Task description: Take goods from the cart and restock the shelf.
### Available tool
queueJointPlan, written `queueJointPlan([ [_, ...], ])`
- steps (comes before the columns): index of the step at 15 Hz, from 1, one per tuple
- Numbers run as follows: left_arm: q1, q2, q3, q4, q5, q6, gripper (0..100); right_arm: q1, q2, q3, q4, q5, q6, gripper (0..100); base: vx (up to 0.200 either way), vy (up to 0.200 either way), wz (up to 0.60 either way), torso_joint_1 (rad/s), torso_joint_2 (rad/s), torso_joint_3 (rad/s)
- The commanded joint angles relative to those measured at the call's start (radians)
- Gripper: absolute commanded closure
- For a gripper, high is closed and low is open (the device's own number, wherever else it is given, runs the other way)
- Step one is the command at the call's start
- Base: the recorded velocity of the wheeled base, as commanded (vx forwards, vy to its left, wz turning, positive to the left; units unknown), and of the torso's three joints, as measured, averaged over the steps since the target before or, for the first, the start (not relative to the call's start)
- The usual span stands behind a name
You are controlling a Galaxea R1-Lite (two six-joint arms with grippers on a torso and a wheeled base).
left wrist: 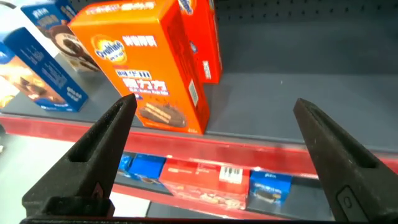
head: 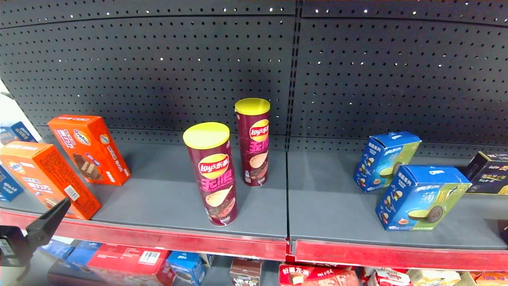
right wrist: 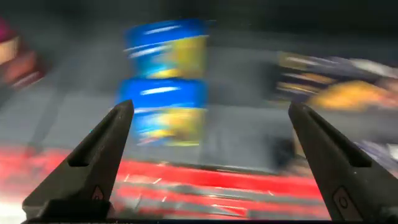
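Two maroon chip cans with yellow lids stand upright mid-shelf, one at the front (head: 212,174) and one behind it (head: 254,142). My left gripper (head: 47,222) hangs low at the left, in front of the red shelf edge. It is open and holds nothing (left wrist: 214,106), and it faces the nearer orange box (left wrist: 152,65). My right gripper (right wrist: 211,107) is open and holds nothing too; past it, a blurred blue and green cookie box (right wrist: 165,112) stands on the shelf.
The grey shelf (head: 325,206) has a red front rail (head: 158,238). Two orange boxes (head: 89,149) stand at its left. At its right are two blue-green cookie boxes (head: 420,196), with dark boxes (head: 490,172) beyond them. Free room lies between these groups. A lower shelf holds more packages (head: 131,262).
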Motion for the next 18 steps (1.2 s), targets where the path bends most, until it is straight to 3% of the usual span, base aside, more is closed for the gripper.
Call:
queueJointPlan([
  [1,-0.004,0.002,-0.006,0.002,0.000,0.000,0,-0.294,-0.124,0.030,0.015,0.000,0.000,0,0.000,0.000,0.00,0.000,0.00,0.000],
  [2,-0.021,0.012,-0.006,0.002,0.002,0.000,0,-0.404,-0.155,0.035,0.058,0.001,0.000,0,0.000,0.000,0.00,0.000,0.00,0.000],
  [5,-0.073,0.092,-0.028,-0.010,0.002,0.000,0,-0.619,-0.296,0.033,0.222,0.001,-0.003,0,0.000,0.000,0.00,0.000,0.00,0.000],
  [7,-0.130,0.163,-0.045,-0.033,0.002,-0.008,0,-0.691,-0.382,0.018,0.325,0.001,-0.022,0,0.000,0.000,0.00,0.000,0.00,0.000],
  [11,-0.194,0.250,-0.072,-0.050,-0.052,-0.005,0,-0.739,-0.435,-0.013,0.360,0.007,-0.132,0,0.000,0.000,0.00,0.000,0.00,0.000],
  [18,-0.199,0.396,-0.052,-0.052,-0.056,-0.005,0,-0.808,-0.443,-0.046,0.357,0.009,-0.144,0,0.000,0.000,0.00,0.000,0.00,0.000],
])
